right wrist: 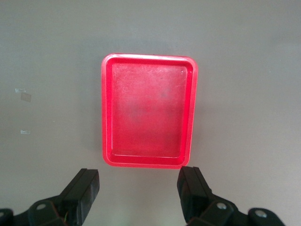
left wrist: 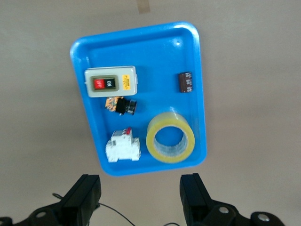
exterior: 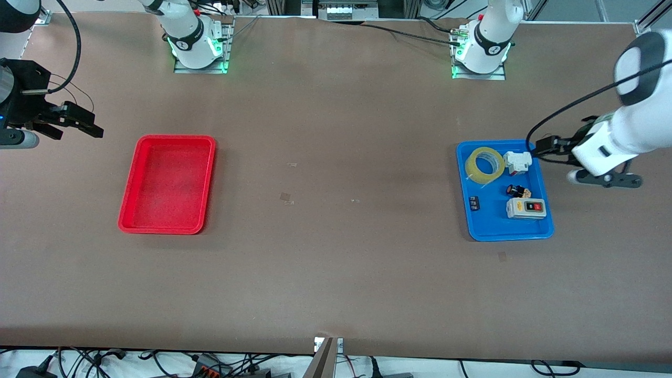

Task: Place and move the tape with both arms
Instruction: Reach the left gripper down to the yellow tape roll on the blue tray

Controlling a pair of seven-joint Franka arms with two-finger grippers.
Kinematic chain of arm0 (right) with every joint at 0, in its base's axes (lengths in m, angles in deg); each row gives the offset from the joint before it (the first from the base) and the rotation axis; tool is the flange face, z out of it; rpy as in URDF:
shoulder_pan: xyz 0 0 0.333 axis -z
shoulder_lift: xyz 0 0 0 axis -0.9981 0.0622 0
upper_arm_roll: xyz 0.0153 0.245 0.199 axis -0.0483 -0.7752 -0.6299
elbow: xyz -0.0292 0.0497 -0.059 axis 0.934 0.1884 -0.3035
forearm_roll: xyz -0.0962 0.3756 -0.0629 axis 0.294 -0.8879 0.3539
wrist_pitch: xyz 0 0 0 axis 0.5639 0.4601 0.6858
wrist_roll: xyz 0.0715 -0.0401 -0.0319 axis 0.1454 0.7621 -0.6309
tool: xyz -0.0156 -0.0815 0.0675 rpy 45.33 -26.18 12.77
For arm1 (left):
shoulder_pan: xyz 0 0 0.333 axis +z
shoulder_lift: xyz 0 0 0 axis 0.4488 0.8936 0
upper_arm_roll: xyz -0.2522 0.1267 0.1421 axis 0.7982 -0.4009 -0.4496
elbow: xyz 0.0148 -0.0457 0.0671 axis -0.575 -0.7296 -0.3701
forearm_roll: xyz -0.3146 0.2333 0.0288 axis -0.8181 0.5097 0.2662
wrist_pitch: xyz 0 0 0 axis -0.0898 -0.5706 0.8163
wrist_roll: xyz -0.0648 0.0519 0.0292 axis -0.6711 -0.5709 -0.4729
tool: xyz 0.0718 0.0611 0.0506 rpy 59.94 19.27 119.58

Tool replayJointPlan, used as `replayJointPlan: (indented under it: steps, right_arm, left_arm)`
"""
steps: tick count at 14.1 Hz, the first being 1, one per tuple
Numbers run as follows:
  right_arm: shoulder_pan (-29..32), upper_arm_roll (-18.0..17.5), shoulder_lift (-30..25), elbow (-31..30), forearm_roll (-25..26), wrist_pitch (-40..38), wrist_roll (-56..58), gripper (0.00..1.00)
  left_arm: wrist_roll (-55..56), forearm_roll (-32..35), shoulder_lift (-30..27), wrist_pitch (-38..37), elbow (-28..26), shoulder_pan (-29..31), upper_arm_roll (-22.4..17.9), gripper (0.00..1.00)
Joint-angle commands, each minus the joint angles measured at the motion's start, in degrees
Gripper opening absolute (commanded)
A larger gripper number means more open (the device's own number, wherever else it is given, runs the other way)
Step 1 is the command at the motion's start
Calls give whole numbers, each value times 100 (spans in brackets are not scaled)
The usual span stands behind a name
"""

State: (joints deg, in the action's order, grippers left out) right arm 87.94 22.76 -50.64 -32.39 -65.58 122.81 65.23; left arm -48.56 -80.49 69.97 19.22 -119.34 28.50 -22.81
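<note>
The yellowish tape roll point(exterior: 485, 164) lies flat in the blue tray point(exterior: 496, 224), in the corner farthest from the front camera on the side toward the right arm. It also shows in the left wrist view point(left wrist: 170, 137). My left gripper point(exterior: 548, 147) hovers open and empty over the table, just off the tray's edge toward the left arm's end; its own view shows it point(left wrist: 140, 190) clear of the tray point(left wrist: 155, 56). My right gripper point(exterior: 79, 123) hovers open and empty over the table beside the red tray point(exterior: 127, 195), as its own view shows point(right wrist: 138, 186).
The blue tray also holds a white breaker point(exterior: 517, 161) beside the tape, a grey switch box point(exterior: 526, 208), a small black pushbutton point(exterior: 517, 191) and a small black part point(exterior: 474, 203). The red tray point(right wrist: 148, 113) holds nothing.
</note>
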Motion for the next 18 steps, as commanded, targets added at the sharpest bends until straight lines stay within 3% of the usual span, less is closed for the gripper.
replayJointPlan:
  steps: [1, 5, 11, 18]
  right_arm:
    - [77, -108, -111, -5, 98, -84, 65, 100]
    - [77, -108, -111, -5, 98, 3, 56, 100]
    - [69, -108, -111, -5, 195, -23, 48, 100]
    - [77, -108, -111, -5, 195, -49, 39, 100]
  left_arm:
    - [-11, -84, -177, 1057, -1113, 1, 61, 100]
    - [-3, -84, -11, 2876, -2450, 1, 115, 100]
    - [15, -128, 587, 3091, -2470, 1, 123, 100]
    - [24, -242, 913, 3135, -2470, 19, 123, 97]
